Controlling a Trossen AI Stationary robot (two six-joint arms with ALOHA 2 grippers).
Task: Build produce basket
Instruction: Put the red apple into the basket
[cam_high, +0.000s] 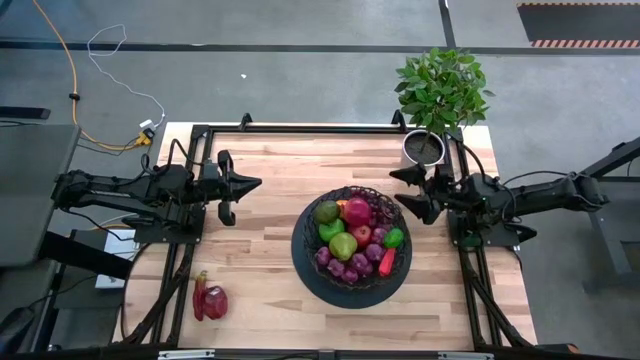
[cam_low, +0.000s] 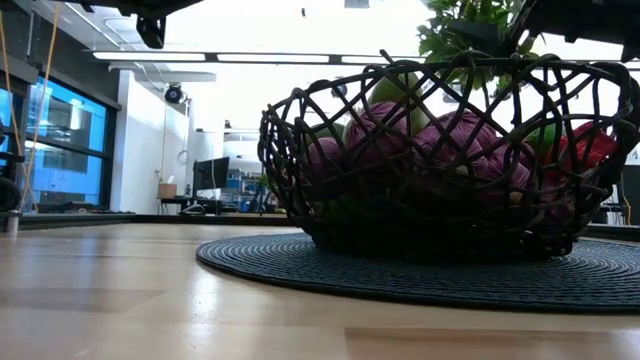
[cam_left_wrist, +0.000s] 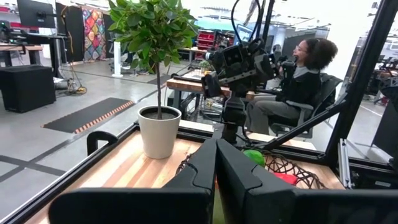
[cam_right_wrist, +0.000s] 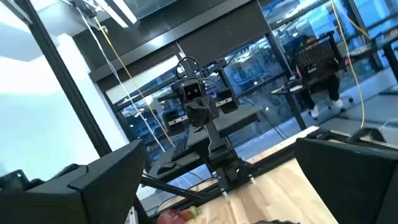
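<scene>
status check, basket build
Left pincer shut, right pincer open, both empty. Basket loaded; red pepper left on table. Nothing blocking.

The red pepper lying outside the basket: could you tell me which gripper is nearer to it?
Left. The left gripper hangs shut just beyond the red pepper; the right gripper waits open past the basket.

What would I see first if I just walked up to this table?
Probably the big black basket, right in the middle of the table on a round dark mat, piled with colourful produce. Next, the leafy potted plant at the far right corner, just behind the right tool, whose fingers are open. One red pepper lies beside a round dark-red item near the front left edge.
</scene>
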